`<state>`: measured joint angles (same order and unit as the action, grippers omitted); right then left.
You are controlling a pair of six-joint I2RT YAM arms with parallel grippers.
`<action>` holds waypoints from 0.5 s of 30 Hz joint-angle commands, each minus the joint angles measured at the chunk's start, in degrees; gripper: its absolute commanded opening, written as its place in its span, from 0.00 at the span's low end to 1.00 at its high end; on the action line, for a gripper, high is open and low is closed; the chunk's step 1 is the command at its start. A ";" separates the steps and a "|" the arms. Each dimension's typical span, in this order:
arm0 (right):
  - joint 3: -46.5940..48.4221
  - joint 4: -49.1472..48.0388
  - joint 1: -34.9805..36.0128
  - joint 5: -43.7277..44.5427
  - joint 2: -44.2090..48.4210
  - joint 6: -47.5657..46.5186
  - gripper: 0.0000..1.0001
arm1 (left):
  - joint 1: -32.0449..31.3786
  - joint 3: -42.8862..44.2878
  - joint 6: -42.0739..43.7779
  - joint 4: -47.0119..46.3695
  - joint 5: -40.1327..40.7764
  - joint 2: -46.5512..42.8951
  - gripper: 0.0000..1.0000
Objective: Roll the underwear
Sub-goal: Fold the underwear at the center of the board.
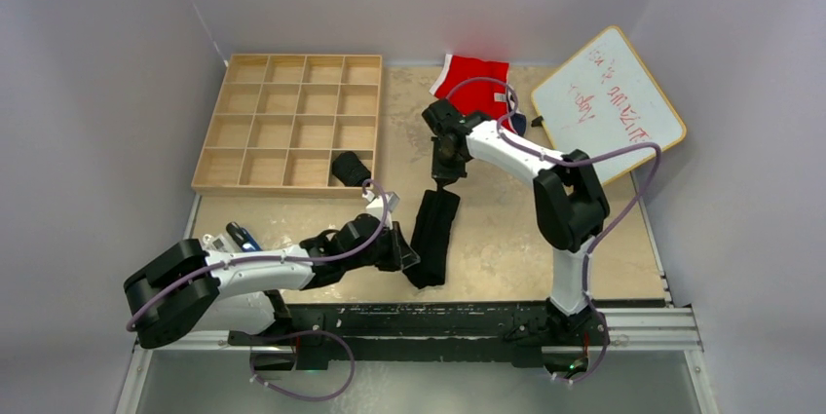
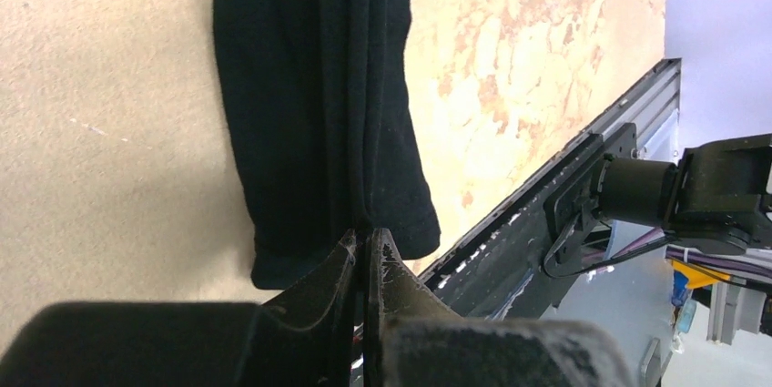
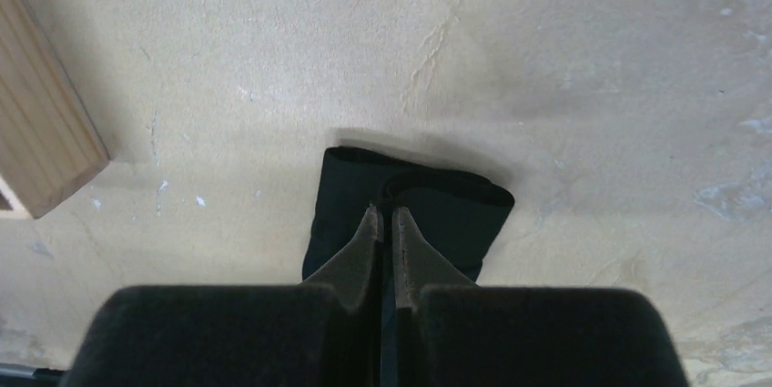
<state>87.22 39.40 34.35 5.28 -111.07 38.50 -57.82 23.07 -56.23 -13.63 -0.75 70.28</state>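
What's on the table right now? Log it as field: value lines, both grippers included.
folded underwear: long black strip lying flat mid-table
rolled underwear: black bundle in the near-right compartment of the wooden tray
left gripper: jaws shut at the strip's near end
right gripper: jaws shut over the strip's far end
grip on cloth: cannot tell for either
red briefs: back of table, beyond the right arm
whiteboard: back right, propped askew

Both arms are wearing white shells between bulky black joints: the left arm (image 1: 255, 273) and the right arm (image 1: 502, 149). A lilac cable (image 1: 482, 79) is looping along each one. The left claw (image 2: 364, 237) and right claw (image 3: 384, 214) are showing tapered matte-black fingers (image 3: 364, 255) — lightly scuffed.
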 commanded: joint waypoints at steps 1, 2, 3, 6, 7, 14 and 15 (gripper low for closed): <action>4.72 2.64 0.60 3.10 -2.79 -0.66 0.00 | 0.43 -1.07 -1.33 1.29 -1.21 0.08 0.00; 5.18 2.80 0.73 3.12 -3.49 -0.70 0.00 | 0.43 -1.16 -1.57 1.30 -1.46 0.44 0.00; 5.54 2.91 0.74 3.13 -4.08 -0.75 0.00 | 0.43 -1.28 -1.79 1.32 -1.82 0.92 0.00; 6.61 3.49 0.85 3.03 -5.78 -1.20 0.00 | 0.42 -1.68 -2.50 1.30 -3.22 1.84 0.00; 7.33 3.81 0.89 3.09 -6.03 -1.40 0.00 | 0.43 -1.79 -2.56 1.47 -3.54 1.87 0.00; 10.69 6.04 1.61 2.58 -7.32 -5.56 0.00 | 0.51 0.31 -2.33 4.66 -7.20 2.95 0.00; 10.79 6.43 1.86 2.62 -7.25 -6.07 0.00 | 0.52 0.62 -2.25 4.88 -8.00 3.28 0.00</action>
<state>94.72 44.47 35.68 5.08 -119.22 35.70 -57.21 22.17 -58.00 -11.92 -2.92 72.16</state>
